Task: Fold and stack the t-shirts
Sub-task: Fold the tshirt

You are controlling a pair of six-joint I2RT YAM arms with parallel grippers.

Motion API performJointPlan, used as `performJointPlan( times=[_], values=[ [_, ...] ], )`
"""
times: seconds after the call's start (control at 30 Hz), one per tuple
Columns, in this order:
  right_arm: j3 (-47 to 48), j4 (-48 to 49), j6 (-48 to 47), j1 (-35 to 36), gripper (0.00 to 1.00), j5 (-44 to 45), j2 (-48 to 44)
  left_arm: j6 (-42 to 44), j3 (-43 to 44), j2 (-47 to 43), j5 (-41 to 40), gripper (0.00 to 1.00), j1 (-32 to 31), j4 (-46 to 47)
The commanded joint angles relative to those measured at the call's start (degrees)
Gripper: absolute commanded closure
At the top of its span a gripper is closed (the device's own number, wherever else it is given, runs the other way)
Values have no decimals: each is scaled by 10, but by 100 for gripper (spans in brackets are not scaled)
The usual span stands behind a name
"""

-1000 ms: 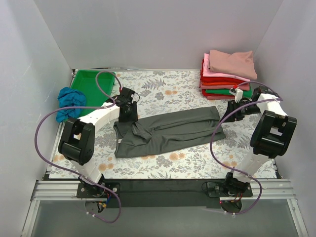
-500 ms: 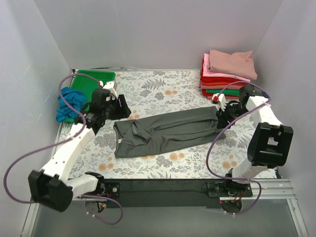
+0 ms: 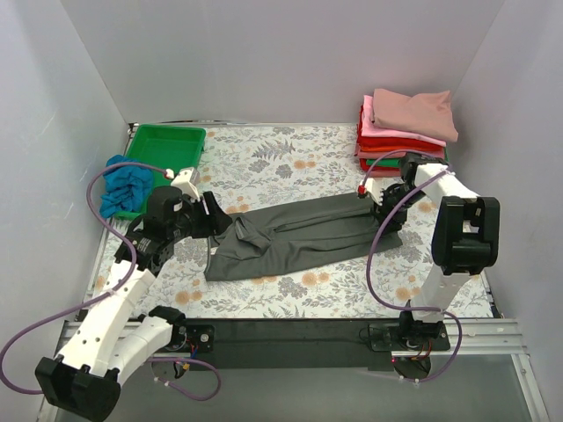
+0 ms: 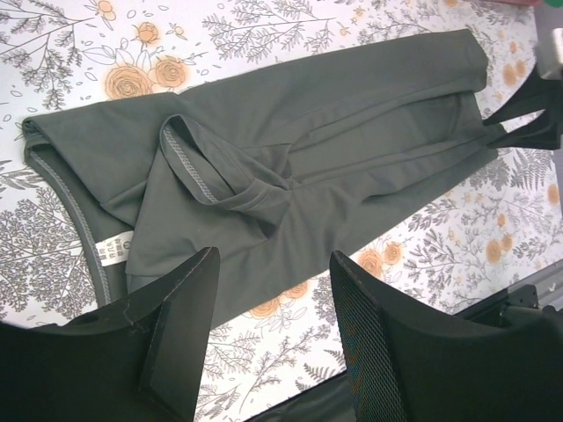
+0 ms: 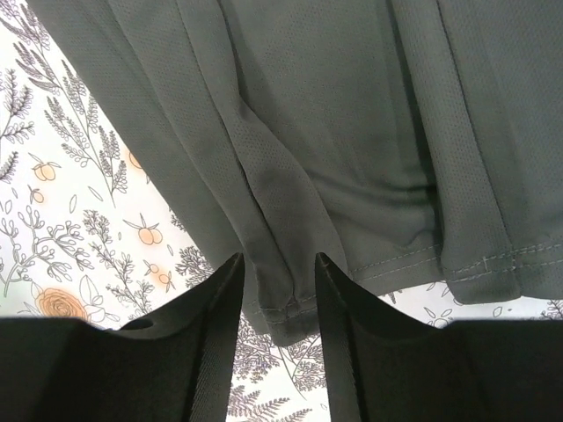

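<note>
Closed in on three sides by plain, matt, pale grey wall panels [image 3: 264,61], joined at two back corners. Floored with a flat rectangular tabletop in a white floral print of grey leaves and orange blossoms [image 3: 299,163], reaching the walls at the back and both sides. Edged along the near side by a flat black strip [image 3: 290,334], then by silver aluminium rails [image 3: 106,338]. Bordered beyond the rails by a dull grey surface [image 3: 308,396]. Lit softly and evenly, with only faint shadows.

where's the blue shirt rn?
Top view: the blue shirt lies crumpled on the far left, at the near-left corner of the green tray, apart from the grey shirt.
</note>
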Motion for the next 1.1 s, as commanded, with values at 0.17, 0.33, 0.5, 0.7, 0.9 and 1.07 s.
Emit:
performJointPlan(
  times=[0.17,0.33,0.5,0.7,0.9,1.07],
  values=[
    [15,11,28,28,66,32,20,-25,4,-32,31,48,1,-13],
    [29,9,44,32,99,23,25,-32,5,-49,34,48,1,-21],
    [45,6,57,33,99,8,23,-41,4,-58,40,48,1,-27],
    [128,13,137,38,97,21,64,-47,10,-58,50,48,1,-27],
    [134,97,246,57,70,107,72,-56,7,-55,59,48,1,-25],
    [127,120,279,57,63,129,40,-81,-1,-55,69,48,1,-22]
  ],
)
